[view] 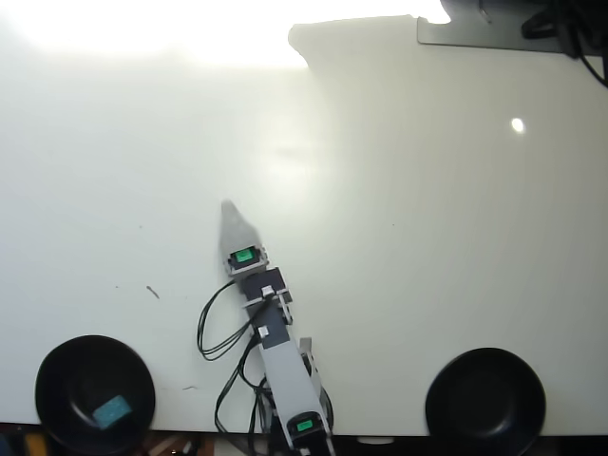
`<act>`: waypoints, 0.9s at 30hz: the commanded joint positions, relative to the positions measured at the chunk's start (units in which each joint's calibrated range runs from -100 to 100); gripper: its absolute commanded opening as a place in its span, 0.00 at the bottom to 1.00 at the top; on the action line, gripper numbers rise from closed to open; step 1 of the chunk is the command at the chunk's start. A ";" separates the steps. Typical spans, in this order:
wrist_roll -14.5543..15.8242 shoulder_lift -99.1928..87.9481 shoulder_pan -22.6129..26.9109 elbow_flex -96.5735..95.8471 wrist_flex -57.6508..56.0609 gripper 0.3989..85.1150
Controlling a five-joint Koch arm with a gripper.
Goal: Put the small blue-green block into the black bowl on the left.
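We see the gripper [229, 211] in the overhead view as one pale tapered tip pointing up the frame and slightly left, over bare table [399, 247]; only that single tip shows, so we cannot tell whether the jaws are parted or closed, and nothing is visible in them. Just behind the tip sits a green-lit servo, then the arm [277, 342] runs down and slightly right to its base at the bottom edge, with black cables [217, 332] looping out on its left side. Well down and left of the gripper, at the bottom-left corner of the view, is the black bowl [57, 375]; the block [112, 411] lies inside it, teal, near the lower right of the bowl's floor, well apart from the gripper. Well down and right of the gripper, on the other side of the arm, sits a second black bowl [485, 399] with a dark inside. Far above and right of the gripper, a dark stand [494, 28] with cables crosses the top-right corner, and strong glare washes out the top-left of the table.
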 commanded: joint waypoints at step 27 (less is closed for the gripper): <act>2.34 -8.93 -11.67 -29.82 21.16 0.56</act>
